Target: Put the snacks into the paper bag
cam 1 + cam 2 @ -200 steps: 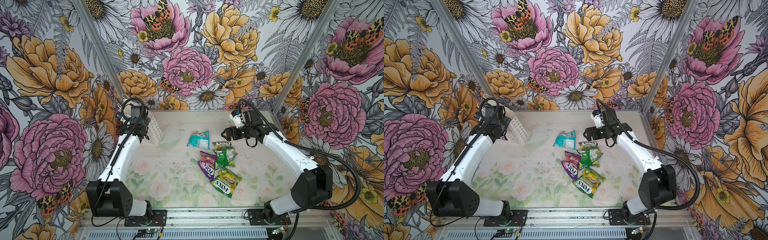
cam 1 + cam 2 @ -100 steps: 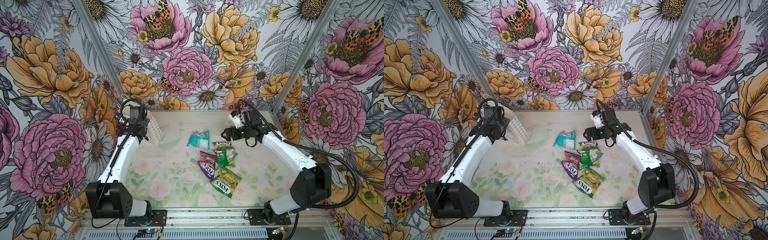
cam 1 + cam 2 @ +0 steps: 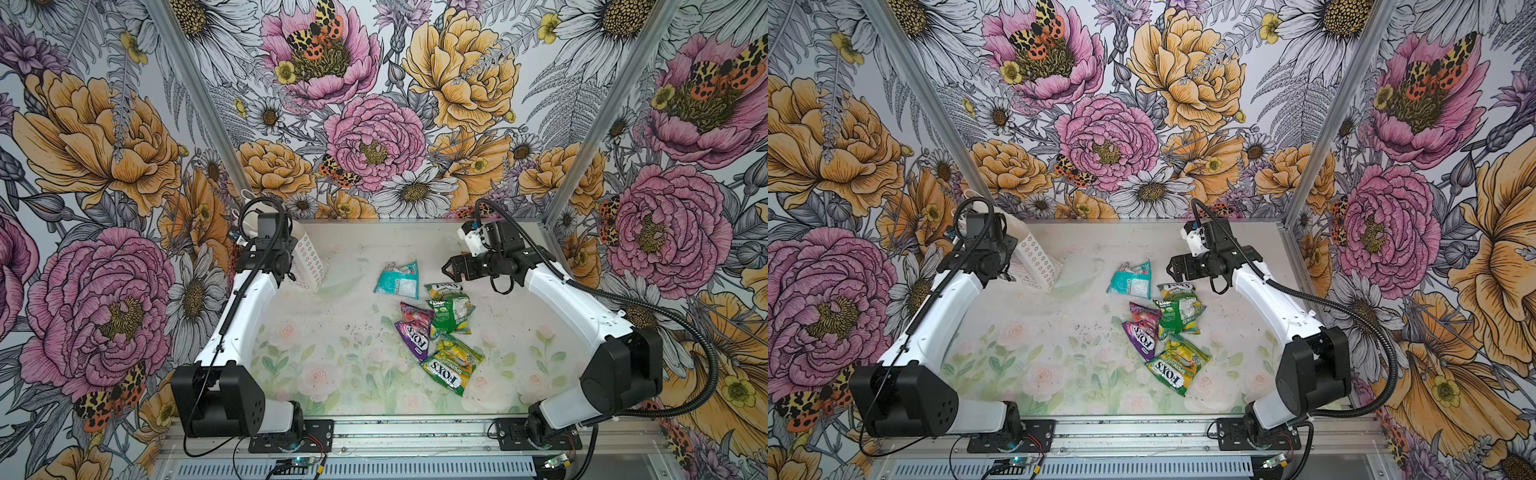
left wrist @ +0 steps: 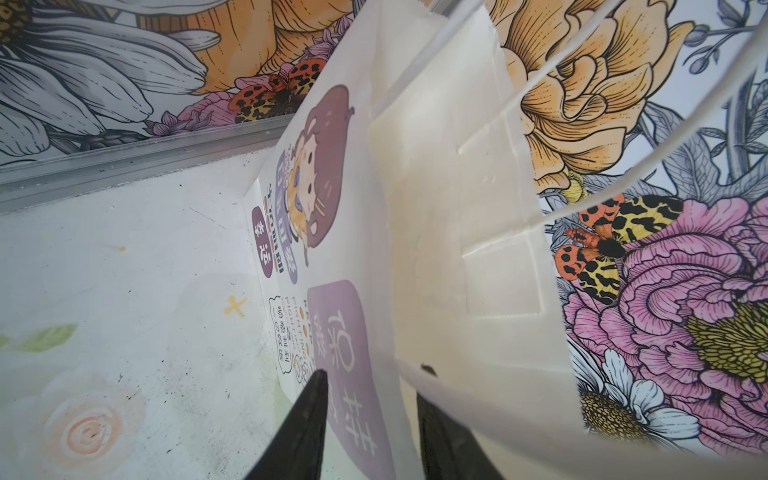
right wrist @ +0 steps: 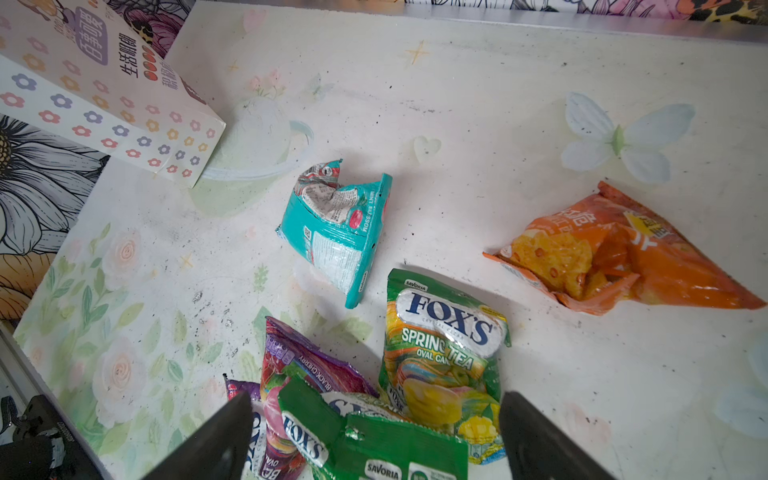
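- My left gripper [image 4: 372,386] is partly open and straddles the front wall of the paper bag [image 4: 436,208]. 1 finger is outside over the printed face and 1 is inside. I cannot tell whether either one presses the paper.
- The paper bag stands at the far left corner of the desk [image 3: 332,365] with its mouth open and its cord handles [image 4: 582,62] raised.
- My right gripper [image 5: 376,399] is spread wide with nothing in it, hovering over the snacks.
- All 6 snacks lie on the desk, outside the bag.
- The teal-white packet [image 5: 336,232] lies nearest the bag.
- The orange packet [image 5: 615,253] lies alone and shows only in my right wrist view.
- 2 green-yellow FOX'S packets [image 5: 440,345] overlap below my right gripper, and 1 of them also covers part of the purple FOX'S packet [image 5: 299,374].
- The 3rd green-yellow packet [image 3: 451,368] lies nearest the front edge, just beside the purple one.
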Motion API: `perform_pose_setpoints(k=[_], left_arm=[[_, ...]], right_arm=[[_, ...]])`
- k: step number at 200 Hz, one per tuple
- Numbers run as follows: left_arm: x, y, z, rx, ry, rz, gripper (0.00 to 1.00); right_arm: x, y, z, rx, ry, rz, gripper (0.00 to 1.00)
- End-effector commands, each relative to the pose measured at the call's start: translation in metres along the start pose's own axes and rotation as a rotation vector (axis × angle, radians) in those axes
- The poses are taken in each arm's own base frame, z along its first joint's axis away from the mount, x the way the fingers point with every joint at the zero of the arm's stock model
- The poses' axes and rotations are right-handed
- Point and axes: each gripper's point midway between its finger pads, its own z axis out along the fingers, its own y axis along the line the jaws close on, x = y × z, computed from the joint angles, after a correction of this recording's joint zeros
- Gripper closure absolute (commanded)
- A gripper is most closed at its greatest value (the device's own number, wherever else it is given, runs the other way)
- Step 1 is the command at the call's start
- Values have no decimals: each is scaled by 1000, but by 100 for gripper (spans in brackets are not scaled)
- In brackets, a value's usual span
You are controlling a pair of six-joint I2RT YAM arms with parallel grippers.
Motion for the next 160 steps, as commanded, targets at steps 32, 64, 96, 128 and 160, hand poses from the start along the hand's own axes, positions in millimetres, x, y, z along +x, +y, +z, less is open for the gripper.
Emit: perform_pose_setpoints(k=[32, 64, 96, 128, 160], left_arm=[[0, 2, -1, 9, 8, -9, 68], [1, 2, 2, 10, 15, -10, 74], [3, 2, 3, 8, 22, -13, 82], [3, 2, 3, 10, 25, -12, 85], [5, 0, 5, 22, 38, -11, 88]], right_arm=[[0, 0, 7, -4, 1, -14, 7], [0, 0, 7, -3, 1, -14, 7], [1, 0, 7, -2, 3, -14, 7], [1, 0, 7, -1, 4, -14, 7], [1, -1, 8, -2, 6, -11, 7]])
